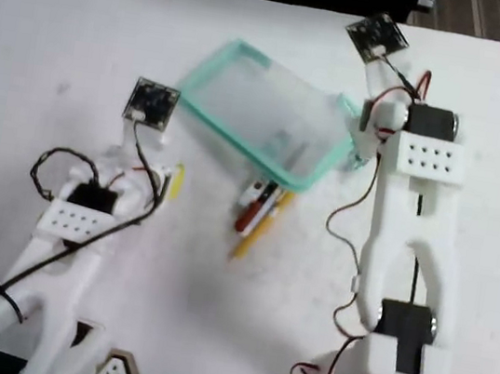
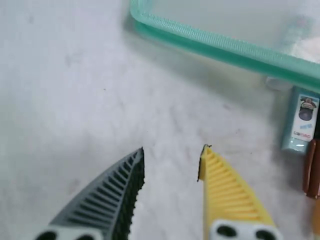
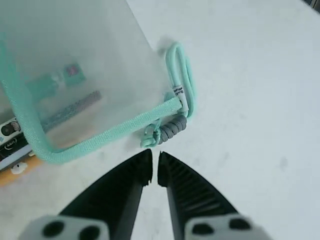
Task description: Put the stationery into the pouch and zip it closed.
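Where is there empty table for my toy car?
Bare table lies left of the pouch, beyond the left arm; more between the arms, nearer than the stationery. Crowded along the pouch's near edge, by stationery and right end effector.

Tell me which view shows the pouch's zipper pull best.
The right wrist view: the zipper pull sits at the pouch corner, just ahead of the right gripper. The high view has that corner tiny beside the arm; the left wrist view offers the pouch's teal edge.
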